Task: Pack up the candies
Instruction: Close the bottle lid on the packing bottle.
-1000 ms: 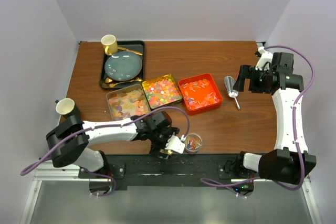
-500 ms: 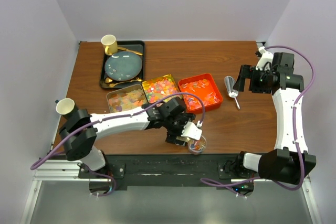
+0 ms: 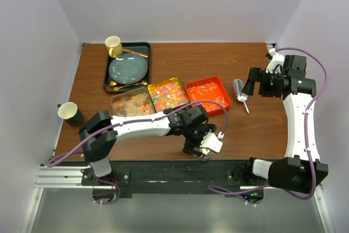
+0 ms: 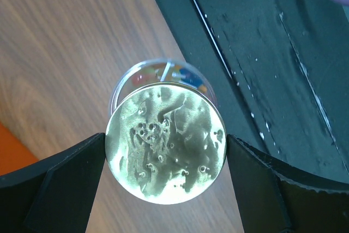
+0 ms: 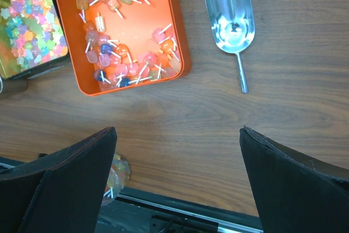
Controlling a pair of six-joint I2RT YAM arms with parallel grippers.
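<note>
The left end effector (image 3: 206, 145) is clamped on the gold lid (image 4: 166, 151), its fingers pressed against opposite edges of the disc. It holds the lid flat just above the mouth of the clear jar (image 4: 163, 72), which stands nearer the arm bases than the orange tray (image 5: 139, 23), at the near edge of the surface (image 3: 191, 61). That alignment suggests the jar is judged full enough and is about to be capped. The right end effector (image 5: 177, 135) hangs with its fingers wide apart and nothing between them, to the right of the orange tray, probably parked clear of the capping. The scoop (image 5: 230, 12) lies flat just right of the orange tray, bowl away from the bases, apparently laid aside. The candies (image 5: 122, 25) sit in the orange tray, in two tins (image 3: 113, 103) just left of it, and a few in the jar. They are too many to count. Farther left and back lies one black tray (image 3: 148, 64) with one plate (image 3: 128, 69). There are two cups (image 3: 113, 45), one jar, one lid and one scoop.
</note>
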